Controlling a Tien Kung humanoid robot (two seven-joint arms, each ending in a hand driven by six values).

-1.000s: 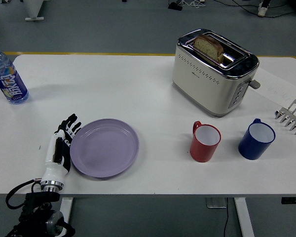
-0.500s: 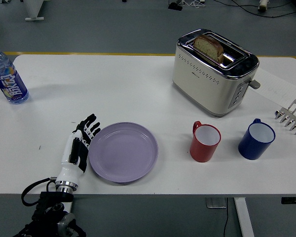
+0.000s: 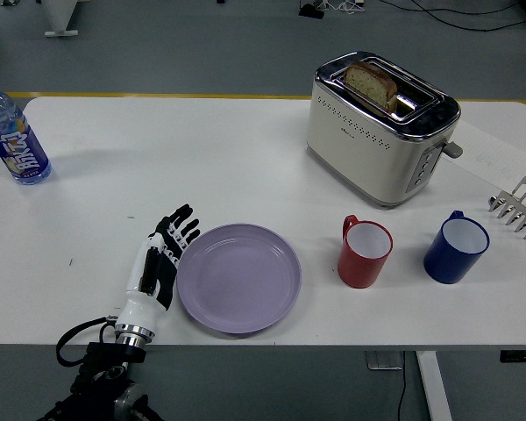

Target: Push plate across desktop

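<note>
A lilac plate (image 3: 239,277) lies flat on the white table (image 3: 202,167) near its front edge, left of centre. My left hand (image 3: 160,263) is flat and upright on its edge, fingers straight and pointing away, with its side against the plate's left rim. It holds nothing. The right hand is out of view.
A red mug (image 3: 364,252) stands just right of the plate, a blue mug (image 3: 456,247) further right. A cream toaster (image 3: 381,124) with bread stands at the back right. A water bottle (image 3: 14,136) stands at the far left. A metal rack (image 3: 519,206) sits at the right edge.
My left hand has slid to the right along the table and the plate has moved right with it, closer to the red mug.
</note>
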